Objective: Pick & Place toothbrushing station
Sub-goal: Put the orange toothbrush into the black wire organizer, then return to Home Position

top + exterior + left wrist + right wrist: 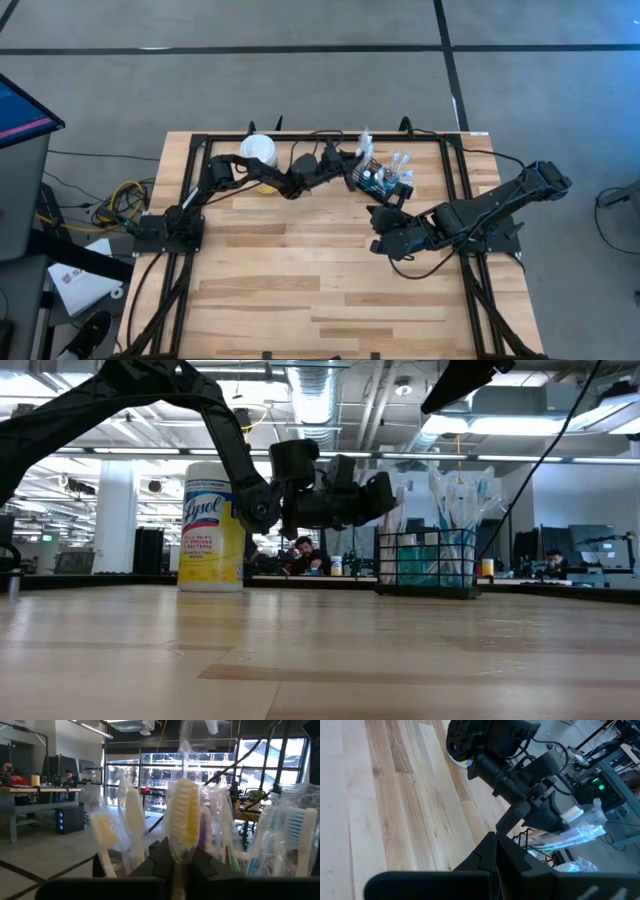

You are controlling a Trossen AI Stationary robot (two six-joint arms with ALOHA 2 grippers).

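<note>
Toothbrushes in clear wrappers stand upright in the black wire-mesh caddy (385, 181) at the far side of the desk (300, 290), just right of the yellow Lysol canister (211, 526). The left gripper (181, 862) pinches a wrapped yellow-bristled toothbrush (184, 817) between its fingers, apparently to seat it among the others; the caddy lies right beside and below those fingers. The right gripper (492, 857) waits nearby, fingers together, holding nothing, just in front of the caddy.
</note>
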